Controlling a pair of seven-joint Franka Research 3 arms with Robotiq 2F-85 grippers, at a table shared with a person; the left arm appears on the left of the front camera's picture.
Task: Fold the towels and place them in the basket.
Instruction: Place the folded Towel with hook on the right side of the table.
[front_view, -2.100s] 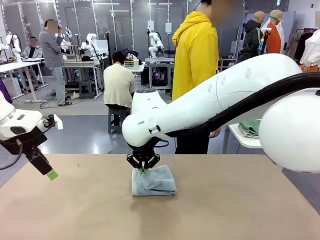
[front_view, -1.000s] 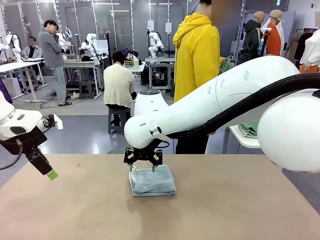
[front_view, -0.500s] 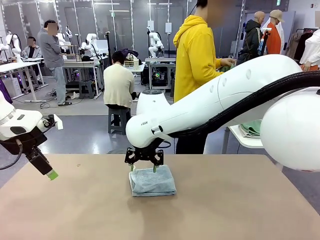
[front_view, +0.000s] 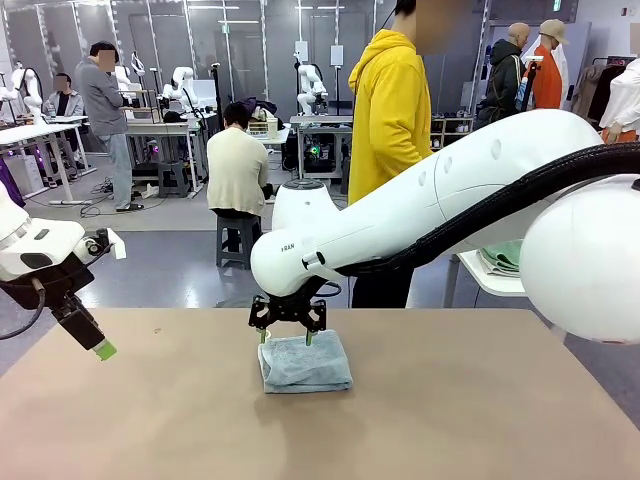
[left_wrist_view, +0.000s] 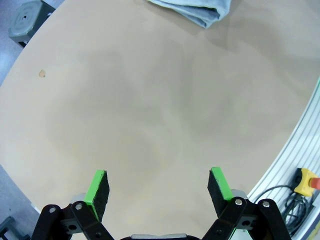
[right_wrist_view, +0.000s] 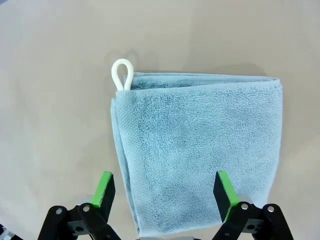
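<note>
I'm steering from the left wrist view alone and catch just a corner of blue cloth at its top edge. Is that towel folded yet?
Observer: Yes, the pale blue towel lies folded into a neat rectangle on the table.
Operator: Where's the right pincer?
Observer: The right pincer stands open just above that towel, gripping nothing.
Operator: Anyone nearby?
Observer: A person in a yellow hoodie stands beyond the table's far edge.
</note>
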